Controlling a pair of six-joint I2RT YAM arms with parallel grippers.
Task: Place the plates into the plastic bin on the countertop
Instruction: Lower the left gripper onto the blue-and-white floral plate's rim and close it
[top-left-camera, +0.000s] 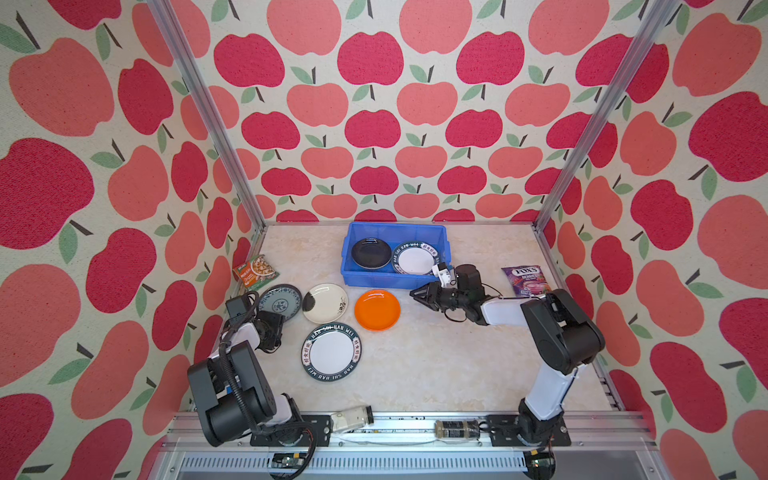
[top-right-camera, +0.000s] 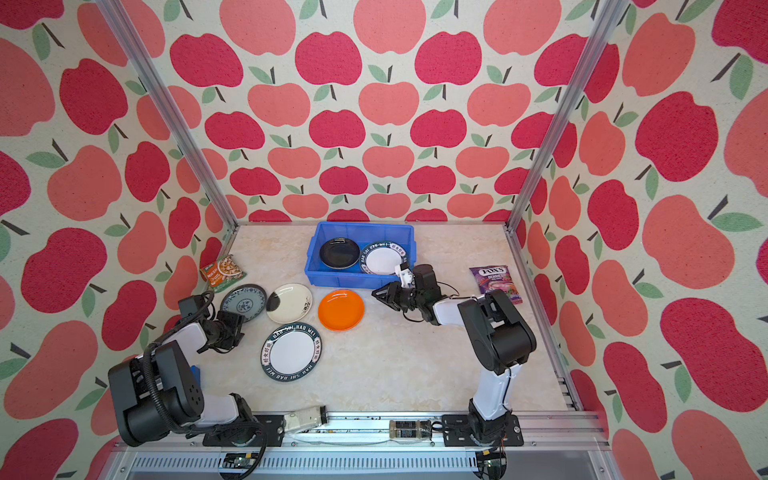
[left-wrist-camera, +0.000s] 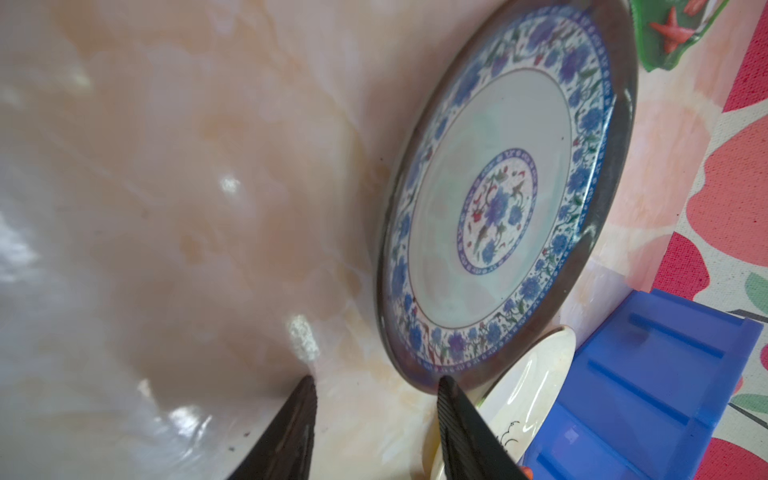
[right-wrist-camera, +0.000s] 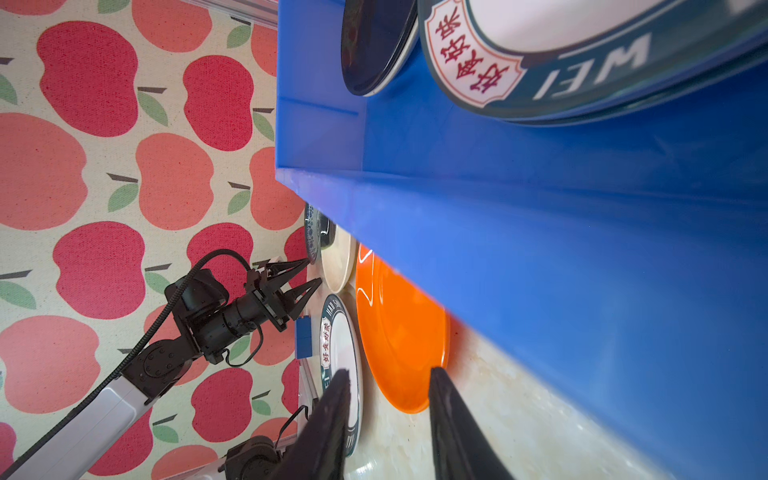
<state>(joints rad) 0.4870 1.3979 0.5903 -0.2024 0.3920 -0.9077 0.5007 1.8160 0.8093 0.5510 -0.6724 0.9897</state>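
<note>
The blue plastic bin (top-left-camera: 384, 282) stands at the back of the countertop (top-left-camera: 436, 357). It holds a black plate (top-left-camera: 371, 253) and a white plate with a green lettered rim (top-left-camera: 415, 258). On the countertop lie a blue-patterned plate (top-left-camera: 282, 300), an ink-blotched plate (top-left-camera: 325, 303), an orange plate (top-left-camera: 377, 310) and another green-rimmed white plate (top-left-camera: 331, 352). My left gripper (left-wrist-camera: 376, 384) is open and empty, with one fingertip at the blue-patterned plate's (left-wrist-camera: 494, 199) rim. My right gripper (top-left-camera: 413, 294) is open and empty beside the bin. It points at the orange plate (right-wrist-camera: 399, 328) without touching it.
A snack packet (top-left-camera: 254, 271) lies by the left wall and a purple candy bag (top-left-camera: 524, 280) by the right wall. Two small jars (top-left-camera: 351, 417) (top-left-camera: 457, 429) lie on the front rail. Apple-print walls close in three sides.
</note>
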